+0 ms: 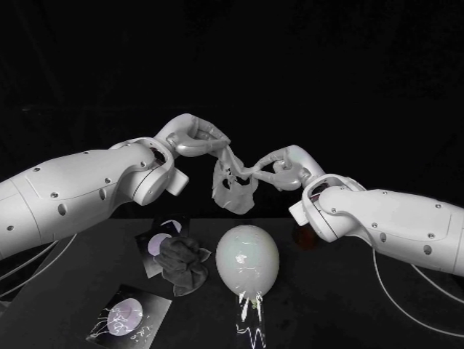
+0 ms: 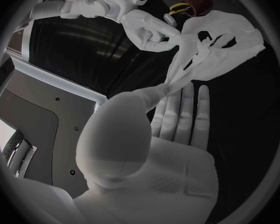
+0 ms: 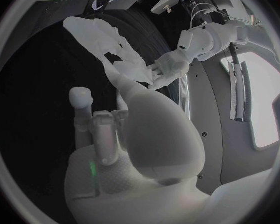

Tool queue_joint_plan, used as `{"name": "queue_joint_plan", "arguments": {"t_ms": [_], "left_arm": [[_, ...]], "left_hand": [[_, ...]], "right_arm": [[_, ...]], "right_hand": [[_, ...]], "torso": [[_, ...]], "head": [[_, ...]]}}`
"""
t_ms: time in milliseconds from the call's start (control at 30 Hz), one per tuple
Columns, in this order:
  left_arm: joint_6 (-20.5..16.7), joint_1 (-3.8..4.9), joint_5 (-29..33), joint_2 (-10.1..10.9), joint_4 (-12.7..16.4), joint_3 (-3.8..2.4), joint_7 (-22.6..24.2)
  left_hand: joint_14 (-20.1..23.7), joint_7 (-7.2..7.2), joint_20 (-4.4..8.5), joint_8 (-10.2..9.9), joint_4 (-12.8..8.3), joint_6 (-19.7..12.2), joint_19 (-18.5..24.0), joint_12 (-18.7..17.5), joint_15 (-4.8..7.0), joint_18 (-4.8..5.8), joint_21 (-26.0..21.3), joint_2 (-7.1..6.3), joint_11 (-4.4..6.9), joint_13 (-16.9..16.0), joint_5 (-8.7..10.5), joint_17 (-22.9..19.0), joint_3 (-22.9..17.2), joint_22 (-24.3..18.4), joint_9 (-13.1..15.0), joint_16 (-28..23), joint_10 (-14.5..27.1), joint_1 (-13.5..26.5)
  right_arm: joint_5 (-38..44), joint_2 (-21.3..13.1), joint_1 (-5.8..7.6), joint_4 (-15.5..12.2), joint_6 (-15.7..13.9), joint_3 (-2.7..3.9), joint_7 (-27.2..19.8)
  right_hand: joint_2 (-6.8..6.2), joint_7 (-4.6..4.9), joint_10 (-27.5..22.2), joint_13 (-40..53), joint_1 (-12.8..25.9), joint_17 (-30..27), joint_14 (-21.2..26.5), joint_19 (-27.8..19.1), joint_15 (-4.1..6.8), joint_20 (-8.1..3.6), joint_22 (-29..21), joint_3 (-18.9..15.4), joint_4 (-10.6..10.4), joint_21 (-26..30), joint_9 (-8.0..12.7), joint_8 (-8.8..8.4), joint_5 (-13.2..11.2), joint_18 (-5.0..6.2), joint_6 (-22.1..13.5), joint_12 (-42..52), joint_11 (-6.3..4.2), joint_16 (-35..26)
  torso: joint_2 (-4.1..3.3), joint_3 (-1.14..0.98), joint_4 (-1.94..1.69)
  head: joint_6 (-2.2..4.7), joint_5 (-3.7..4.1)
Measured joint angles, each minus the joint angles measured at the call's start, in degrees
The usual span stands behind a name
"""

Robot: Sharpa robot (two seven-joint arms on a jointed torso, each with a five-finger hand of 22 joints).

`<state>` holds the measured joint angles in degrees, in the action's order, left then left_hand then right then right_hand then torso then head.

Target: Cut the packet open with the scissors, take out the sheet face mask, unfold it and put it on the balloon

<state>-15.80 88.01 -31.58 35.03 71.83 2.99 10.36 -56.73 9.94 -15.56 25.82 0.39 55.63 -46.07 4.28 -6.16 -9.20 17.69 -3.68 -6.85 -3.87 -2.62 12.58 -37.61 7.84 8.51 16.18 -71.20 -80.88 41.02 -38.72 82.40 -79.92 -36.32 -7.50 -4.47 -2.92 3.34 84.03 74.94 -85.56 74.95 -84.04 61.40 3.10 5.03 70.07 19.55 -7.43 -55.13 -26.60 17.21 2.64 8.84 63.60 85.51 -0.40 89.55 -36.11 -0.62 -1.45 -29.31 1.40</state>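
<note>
The white sheet face mask (image 1: pixel 232 183) hangs partly unfolded in the air between my two hands, above the table. My left hand (image 1: pixel 196 138) pinches its upper left edge, and my right hand (image 1: pixel 284 167) pinches its upper right edge. The eye and mouth holes show in the mask (image 2: pixel 222 40) in the left wrist view, where my left hand (image 2: pixel 174 127) pinches one corner and my right hand (image 2: pixel 149 31) holds the other. From the right wrist, my right hand (image 3: pixel 112 129) holds the mask (image 3: pixel 102 35) opposite my left hand (image 3: pixel 171 64). The pale, egg-shaped balloon (image 1: pixel 248 254) lies on the table below the mask.
A dark crumpled cloth (image 1: pixel 182 263) lies just left of the balloon. A printed packet (image 1: pixel 158 238) sits behind the cloth, and another printed piece (image 1: pixel 127 316) lies near the front left. A small reddish object (image 1: pixel 303 236) rests under my right arm.
</note>
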Motion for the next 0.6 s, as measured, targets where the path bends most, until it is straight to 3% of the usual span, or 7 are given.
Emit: {"name": "queue_joint_plan", "arguments": {"t_ms": [300,500,600], "left_arm": [[-1.5,-0.51,3.4,1.6,1.3,0.69,0.1],[-2.9,-1.40,8.0,2.5,1.9,1.12,0.2],[-3.6,-1.95,10.8,2.9,2.1,1.26,0.5]], "left_hand": [[-0.2,-0.10,0.00,0.0,0.0,-0.1,0.0,0.0,0.20,0.00,0.4,0.29,0.08,0.0,0.00,0.1,0.0,0.3,0.0,0.0,-0.1,0.3],[-0.5,-0.17,0.24,0.1,0.3,-0.2,0.2,0.0,0.11,0.01,0.9,0.29,0.08,0.0,0.00,0.2,0.0,0.7,0.0,0.0,-0.5,0.3],[-1.2,-0.32,0.98,0.1,0.6,-0.1,-0.6,-0.2,0.41,0.03,2.5,0.28,0.09,0.0,0.00,0.5,0.2,1.5,0.0,0.5,-0.5,0.3]], "right_arm": [[17.2,-1.5,5.39,0.5,11.9,0.24,6.2],[29.9,-1.8,7.97,0.3,18.6,0.29,9.5],[35.9,-2.1,8.85,-0.4,21.4,0.33,11.3]], "right_hand": [[-0.53,0.01,0.0,0.0,0.5,0.0,0.0,0.8,-0.01,0.19,1.1,0.7,0.7,-1.5,-0.3,0.52,0.0,-0.04,0.0,0.0,0.00,0.0],[-1.15,-0.04,0.0,-0.1,1.1,0.0,0.0,1.5,-0.02,0.21,1.5,1.0,0.6,-2.2,-0.5,0.86,0.0,-0.04,0.0,0.1,0.00,0.2],[-1.20,-0.19,0.0,-0.1,1.2,0.0,0.0,1.6,-0.02,0.41,1.6,1.2,0.4,-2.2,-0.5,0.96,0.0,-0.04,0.3,0.5,0.00,0.2]], "torso": [[0.42,0.03,0.11],[1.08,0.05,0.17],[1.47,0.07,0.21]], "head": [[0.59,0.57],[0.80,0.93],[0.83,1.15]]}}
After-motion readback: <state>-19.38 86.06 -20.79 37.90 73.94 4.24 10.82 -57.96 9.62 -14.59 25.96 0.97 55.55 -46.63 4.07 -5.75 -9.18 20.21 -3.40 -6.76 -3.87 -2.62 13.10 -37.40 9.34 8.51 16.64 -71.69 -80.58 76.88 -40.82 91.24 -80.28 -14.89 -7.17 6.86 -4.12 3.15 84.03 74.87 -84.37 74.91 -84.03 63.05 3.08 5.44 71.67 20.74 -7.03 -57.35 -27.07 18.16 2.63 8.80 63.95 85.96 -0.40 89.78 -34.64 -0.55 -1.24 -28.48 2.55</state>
